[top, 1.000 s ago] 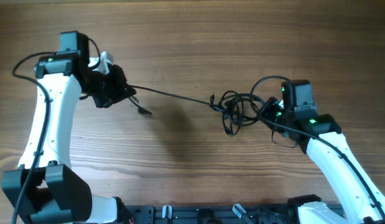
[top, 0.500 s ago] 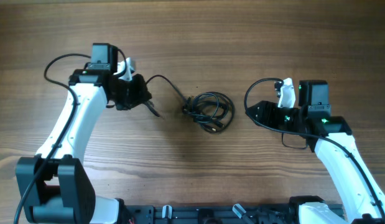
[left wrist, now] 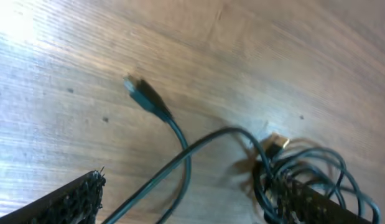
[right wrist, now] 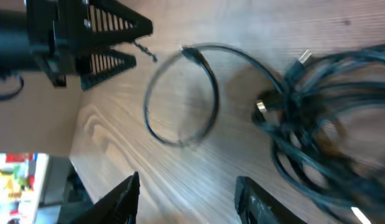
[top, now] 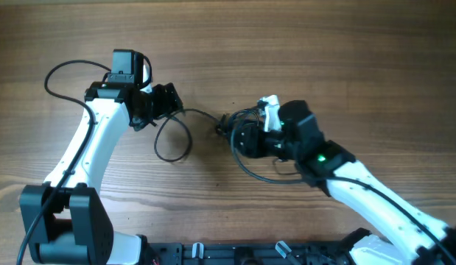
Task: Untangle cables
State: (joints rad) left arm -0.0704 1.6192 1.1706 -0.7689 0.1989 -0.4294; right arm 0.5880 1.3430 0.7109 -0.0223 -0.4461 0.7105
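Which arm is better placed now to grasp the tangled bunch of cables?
Right. The right gripper hangs at the bunch with open jaws; the left gripper, also open, stands farther off, beside the loose loop.

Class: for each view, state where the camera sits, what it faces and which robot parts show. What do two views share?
Overhead: above the table, facing straight down; left arm, right arm and cables show.
Left wrist: on the left arm, facing down at a plug; its own fingers show.
Right wrist: on the right arm, facing the left gripper; its own fingers show.
Shared: both wrist views show the bunched cables.
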